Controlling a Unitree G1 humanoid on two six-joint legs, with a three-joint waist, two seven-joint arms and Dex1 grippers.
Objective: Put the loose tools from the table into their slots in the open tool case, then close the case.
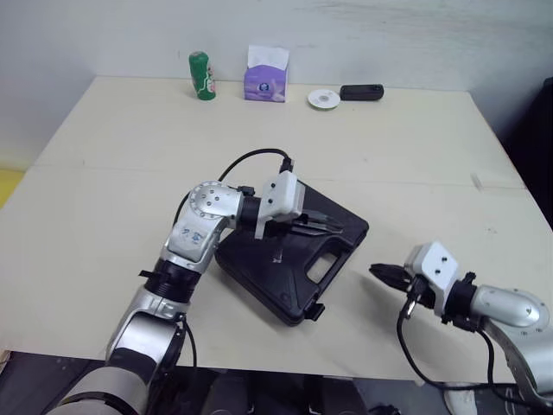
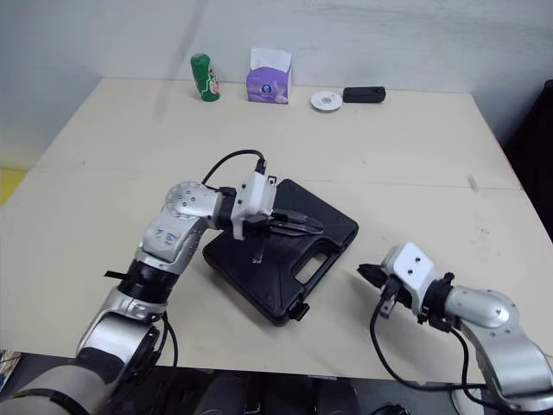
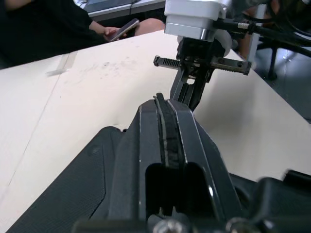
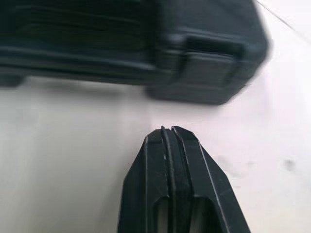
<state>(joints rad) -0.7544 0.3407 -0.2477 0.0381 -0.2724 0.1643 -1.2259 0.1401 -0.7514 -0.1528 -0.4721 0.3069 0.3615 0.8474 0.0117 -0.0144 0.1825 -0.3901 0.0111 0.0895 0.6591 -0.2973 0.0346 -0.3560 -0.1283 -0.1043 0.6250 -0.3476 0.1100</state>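
The black tool case [image 1: 278, 278] lies shut on the worktop [image 1: 121, 173]. The left claw [image 1: 333, 226], closed and empty, is over its lid. The right claw [image 1: 378, 272], also closed, is just beside the case.

Fingers of right gripper [image 4: 167, 131] pressed together over pale table [image 4: 63, 150]. Black tool case [image 4: 97, 43] lies just ahead, apparently closed, with a blurred latch [image 4: 206, 65] facing.

Seeing a black tool case [image 1: 268, 281] with a fine bumpy pattern on its lid, lying on a cream table [image 1: 121, 164]. Noticing black fingers on the left gripper [image 1: 337, 228] and the right gripper [image 1: 375, 271], with white and silver parts behind them. Spotting, along the far edge, a green bottle [image 1: 201, 76], a purple tissue box [image 1: 265, 85] with white paper on top, a white disc [image 1: 325, 98] and a black gadget [image 1: 361, 92].
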